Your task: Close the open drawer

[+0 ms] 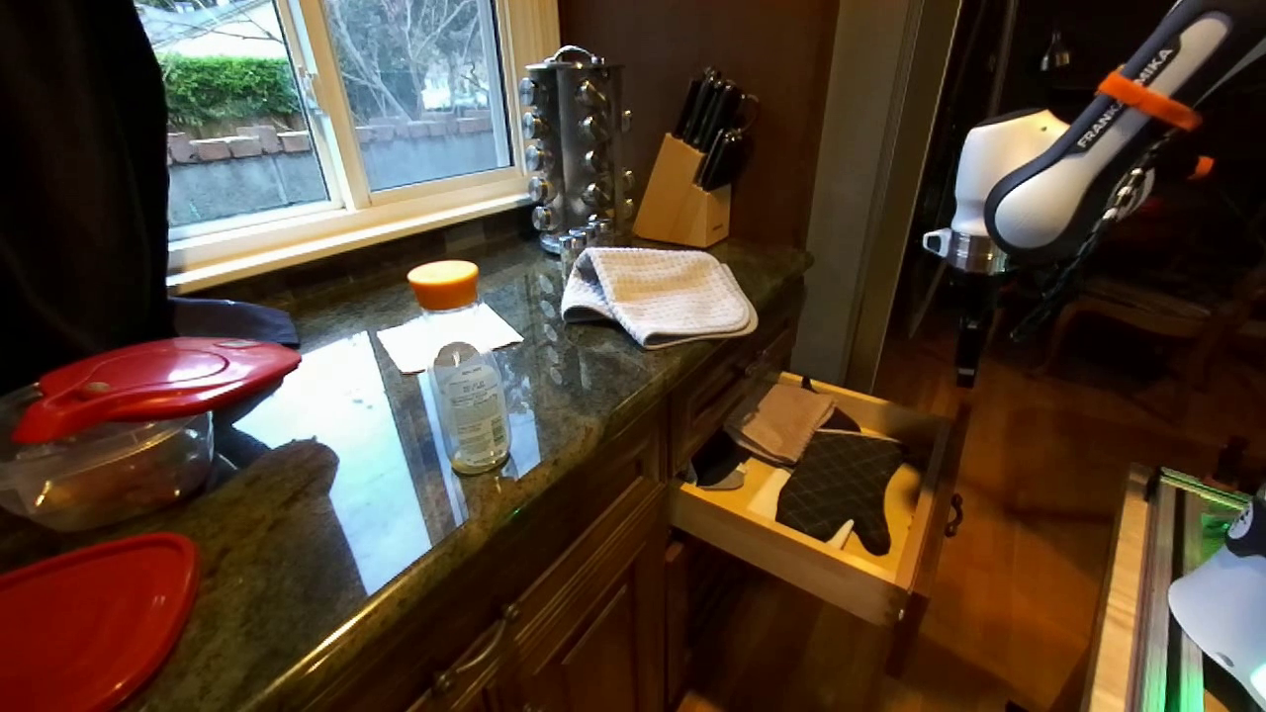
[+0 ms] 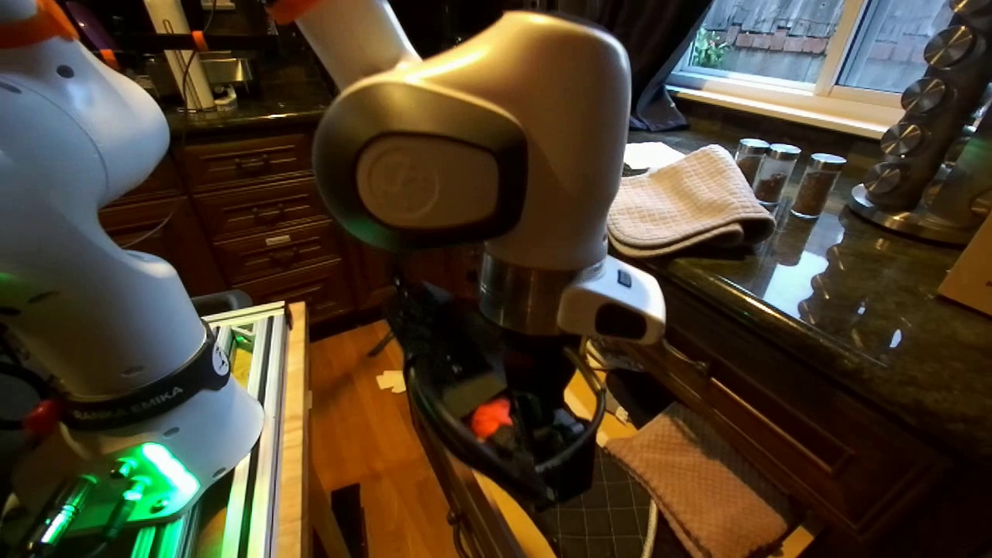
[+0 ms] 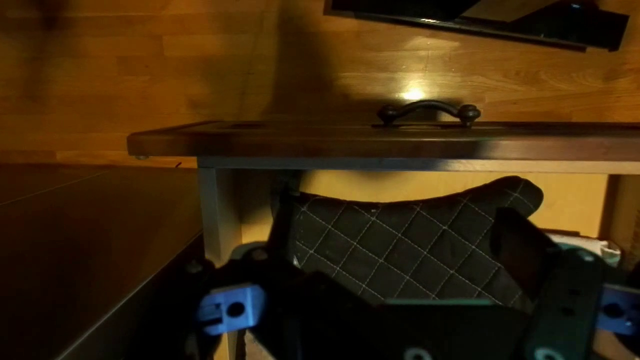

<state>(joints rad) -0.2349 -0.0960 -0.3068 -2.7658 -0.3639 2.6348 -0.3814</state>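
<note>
Under the long stone counter [image 1: 272,578], the drawer [image 1: 778,552] juts far out, a dark quilted mitt [image 1: 841,480] and a folded brown cloth [image 1: 781,423] lying in it. Higher up hangs the gripper [image 3: 397,215], its fingers [image 3: 522,250] spread well apart, and on the drawer's outer face I can make out a curved handle [image 3: 427,105].

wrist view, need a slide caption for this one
Open pincer over the open drawer, dark quilted oven mitt inside, curved handle on the front.
</note>
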